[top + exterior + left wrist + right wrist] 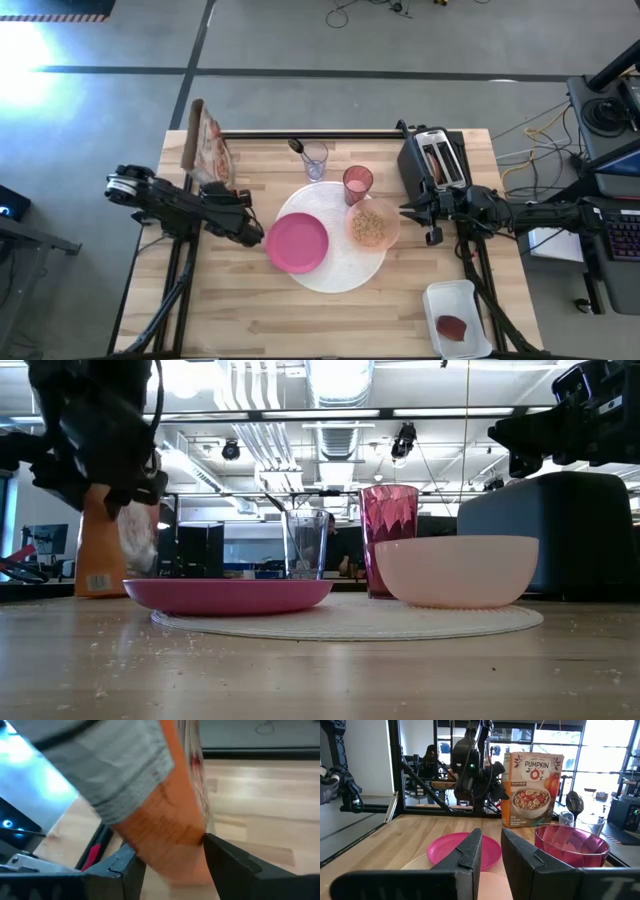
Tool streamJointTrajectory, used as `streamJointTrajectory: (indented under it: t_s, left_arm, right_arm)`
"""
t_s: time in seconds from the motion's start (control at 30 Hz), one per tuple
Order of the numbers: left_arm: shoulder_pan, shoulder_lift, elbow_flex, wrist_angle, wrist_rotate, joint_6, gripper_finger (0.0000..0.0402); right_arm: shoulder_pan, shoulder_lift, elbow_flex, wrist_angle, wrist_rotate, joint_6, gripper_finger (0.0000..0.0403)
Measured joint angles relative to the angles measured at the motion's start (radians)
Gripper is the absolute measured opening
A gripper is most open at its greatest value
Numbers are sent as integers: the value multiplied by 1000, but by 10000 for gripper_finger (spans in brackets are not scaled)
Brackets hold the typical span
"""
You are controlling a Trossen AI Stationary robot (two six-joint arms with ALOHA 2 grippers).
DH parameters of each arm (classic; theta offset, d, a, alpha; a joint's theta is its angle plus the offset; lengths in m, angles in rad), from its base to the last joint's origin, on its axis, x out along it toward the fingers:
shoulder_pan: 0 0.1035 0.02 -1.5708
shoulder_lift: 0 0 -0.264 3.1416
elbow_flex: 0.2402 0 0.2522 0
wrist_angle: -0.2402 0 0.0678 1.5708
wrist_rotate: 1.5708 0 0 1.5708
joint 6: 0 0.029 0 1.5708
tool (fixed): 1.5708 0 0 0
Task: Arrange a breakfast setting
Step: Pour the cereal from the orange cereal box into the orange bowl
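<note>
right wrist: orange cereal box (pixel 532 790) upright, front readable | high: its narrow edge and slanted front, upper left | left fingers (pixel 227 865) released | right fingers (pixel 520 855) slightly parted, empty

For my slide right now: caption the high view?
Plate, cereal-filled bowl on white mat; left hand beside the plate.

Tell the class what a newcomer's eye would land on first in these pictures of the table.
Likely the magenta plate on the left part of the large white round mat mid-table, with the peach bowl of cereal on the mat's right edge. Behind them stand the translucent pink cup and, at the table's far left corner, the orange cereal box. The left gripper hovers beside the plate.
</note>
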Motion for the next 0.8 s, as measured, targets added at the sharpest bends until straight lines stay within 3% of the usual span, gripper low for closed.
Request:
streamJointTrajectory:
  t_s: [0.3, 0.6, 0.8]
  left_arm:
    - [0, -129, 104, -1, 113, 192, 194]
    - [-3, -209, 217, -1, 362, 406, 194]
    - [-8, -194, 243, 10, 339, 481, 194]
  right_arm:
    - [0, 0, 0, 0, 0, 0, 63]
    - [0, 0, 0, 0, 0, 0, 63]
    - [0, 0, 0, 0, 0, 0, 63]
